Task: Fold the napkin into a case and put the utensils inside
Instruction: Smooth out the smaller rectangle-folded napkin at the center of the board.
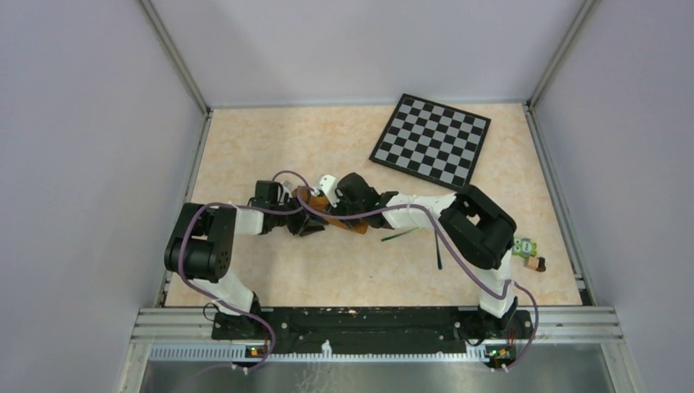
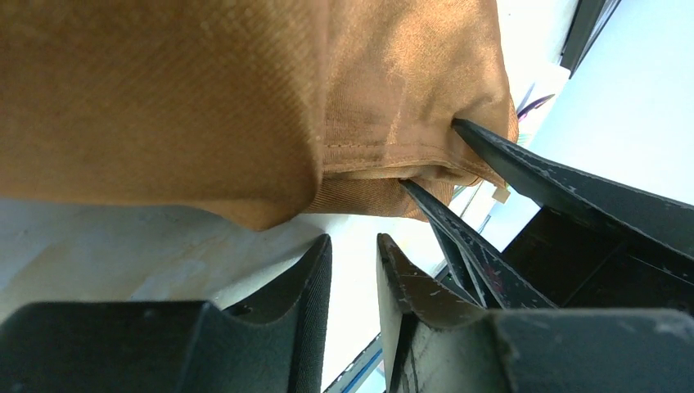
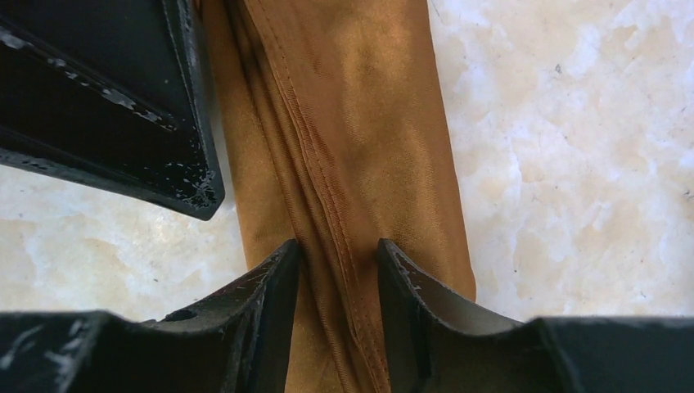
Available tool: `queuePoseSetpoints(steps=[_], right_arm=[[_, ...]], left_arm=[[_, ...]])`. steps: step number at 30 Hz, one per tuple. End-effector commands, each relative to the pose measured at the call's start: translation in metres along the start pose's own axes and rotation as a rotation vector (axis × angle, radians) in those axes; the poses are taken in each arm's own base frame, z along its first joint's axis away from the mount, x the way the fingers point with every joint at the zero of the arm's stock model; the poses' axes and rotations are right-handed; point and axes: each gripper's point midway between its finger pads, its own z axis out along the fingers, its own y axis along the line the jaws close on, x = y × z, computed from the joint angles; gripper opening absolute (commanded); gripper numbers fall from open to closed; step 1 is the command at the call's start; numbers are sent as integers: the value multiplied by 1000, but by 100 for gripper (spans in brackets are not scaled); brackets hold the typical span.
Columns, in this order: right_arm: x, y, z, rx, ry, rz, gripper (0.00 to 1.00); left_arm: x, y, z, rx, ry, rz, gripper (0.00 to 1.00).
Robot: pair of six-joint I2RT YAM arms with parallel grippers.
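a rust-brown cloth napkin (image 3: 360, 123), folded into a long narrow strip, lies on the pale marbled tabletop (image 1: 262, 147), to the near left of the black-and-grey checkered board (image 1: 431, 139) and well apart from it. from above, its long axis runs on a diagonal: one end points away and left, and the other points toward the arm bases, on the side below the board. the stitched hem runs along that same length.

the right gripper (image 3: 340, 264) comes in from the board's side and is closing on the strip, with bunched cloth filling the space between its fingers. in the left wrist view those two black fingertips (image 2: 491, 147) stand apart on either side of the hemmed fold.

the left gripper (image 2: 353, 246) faces it from the side away from the board. its fingers stand a narrow gap apart with bare table showing between them, and the cloth edge is just beyond their tips.

two slim dark utensils (image 1: 403, 236) lie on the table nearer than the board, close to the strip's near end.
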Motion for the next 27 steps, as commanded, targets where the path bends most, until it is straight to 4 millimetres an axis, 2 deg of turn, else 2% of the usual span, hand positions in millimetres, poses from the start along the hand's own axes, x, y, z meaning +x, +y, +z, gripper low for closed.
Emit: queuePoseSetpoints(steps=[1, 3, 6, 8, 12, 16, 18, 27], right_arm=[[-12, 2, 9, 5, -36, -26, 40], [-7, 2, 12, 24, -21, -36, 37], [-6, 1, 14, 46, -14, -33, 26], [-15, 0, 10, 50, -31, -26, 17], [-45, 0, -7, 48, -75, -12, 0], [-60, 4, -24, 21, -91, 18, 0], [-62, 8, -27, -2, -91, 31, 0], [-42, 30, -9, -88, -54, 113, 0]], left_arm=[[-3, 31, 9, -116, -36, -21, 33], [-2, 33, 12, -115, -28, -30, 32], [-1, 37, 14, -122, -28, -37, 30], [-1, 40, 15, -131, -31, -40, 28], [-1, 45, 17, -143, -31, -46, 26], [-1, 48, 18, -145, -34, -52, 24], [-1, 46, 19, -137, -39, -53, 23], [-2, 44, 17, -142, -54, -43, 19]])
